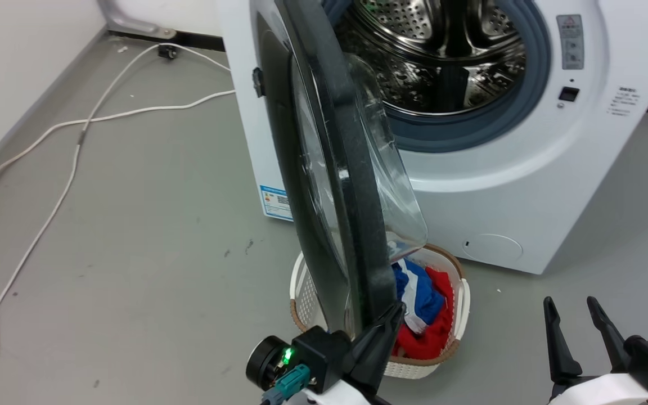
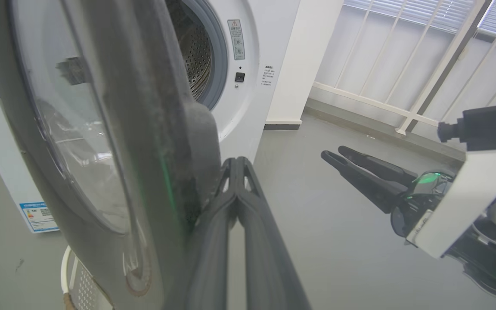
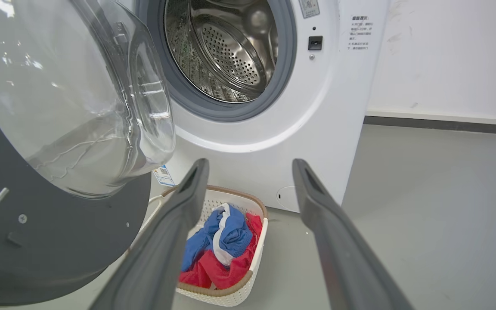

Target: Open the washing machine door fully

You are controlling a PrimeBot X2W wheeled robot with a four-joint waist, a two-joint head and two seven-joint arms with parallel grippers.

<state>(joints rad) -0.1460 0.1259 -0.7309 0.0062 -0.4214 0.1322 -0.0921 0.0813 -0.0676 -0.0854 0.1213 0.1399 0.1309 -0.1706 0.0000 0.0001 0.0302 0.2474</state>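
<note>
Black fingers of the left tool (image 1: 394, 316) are pressed together at the lower centre of the head view, gripping nothing. Their tips appear to be laid against the lower rim of the washing machine door (image 1: 352, 185), on its glass-bowl side. At the lower right, the right tool (image 1: 570, 306) is held above the floor with its fingers apart. Just behind the door's bottom edge a white laundry basket (image 1: 462, 329) of red and blue clothes is set.

The door is seen edge-on through the middle of the frame, swung roughly halfway out from the washing machine (image 1: 526, 185). The steel drum (image 1: 431, 56) is exposed at the upper right. The opening step is judged to be under way but unfinished. A sideways push toward the frame's left is called for next, with contact held on the rim as the door is swung about its hinge and the basket avoided.
</note>
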